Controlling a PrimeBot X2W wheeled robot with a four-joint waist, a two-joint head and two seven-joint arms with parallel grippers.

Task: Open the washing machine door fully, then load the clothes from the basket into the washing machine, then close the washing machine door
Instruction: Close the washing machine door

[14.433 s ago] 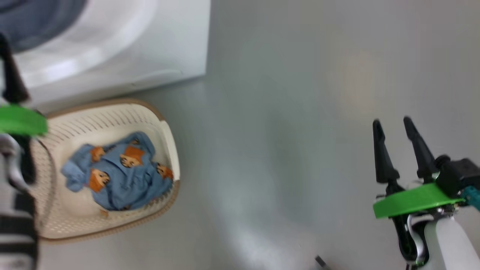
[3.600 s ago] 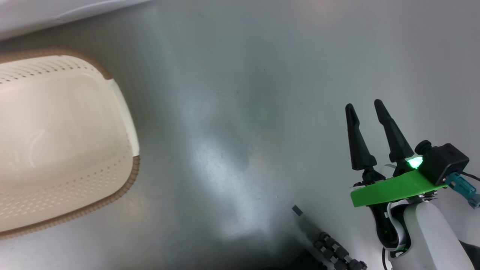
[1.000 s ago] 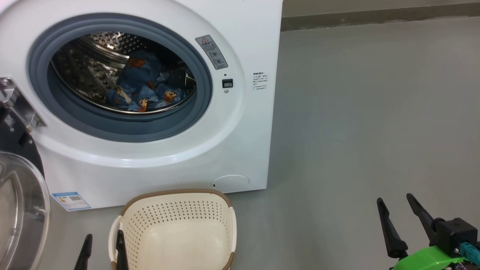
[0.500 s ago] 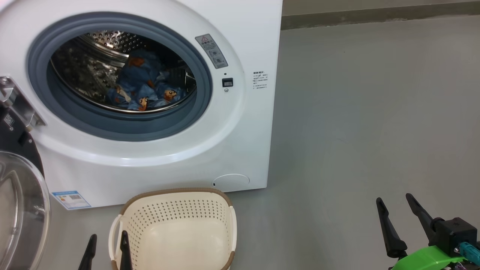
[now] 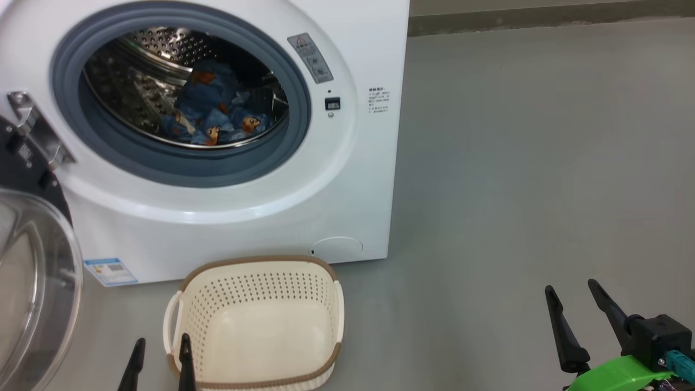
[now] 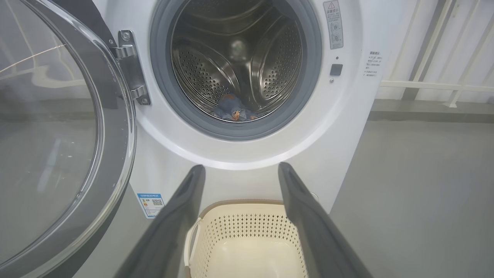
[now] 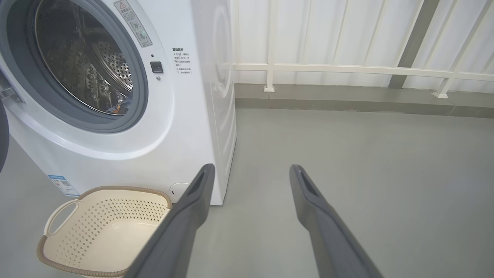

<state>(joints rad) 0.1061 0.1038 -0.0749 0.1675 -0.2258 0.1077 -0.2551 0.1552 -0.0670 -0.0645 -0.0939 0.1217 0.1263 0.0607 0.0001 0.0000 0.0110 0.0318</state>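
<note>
The white washing machine (image 5: 347,179) (image 6: 347,127) (image 7: 181,127) stands with its round door (image 5: 38,282) (image 6: 58,154) swung wide to the left. The blue clothes (image 5: 214,114) (image 6: 233,110) lie inside the steel drum. In front of the machine the cream basket (image 5: 255,326) (image 6: 247,239) (image 7: 104,231) sits on the floor with nothing in it. My left gripper (image 5: 161,348) (image 6: 239,170) hovers open just left of the basket. My right gripper (image 5: 573,288) (image 7: 251,170) is open over bare floor far to the right.
Grey floor (image 5: 516,190) stretches to the right of the machine. A white railing (image 7: 347,69) and a low kerb run along the back wall. A small blue label (image 5: 110,270) marks the machine's lower left corner.
The head camera has tipped up a lot, so the machine and basket sit much further lower-right in the picture. The left fingertips show a bit further right. The right gripper has moved and is higher.
</note>
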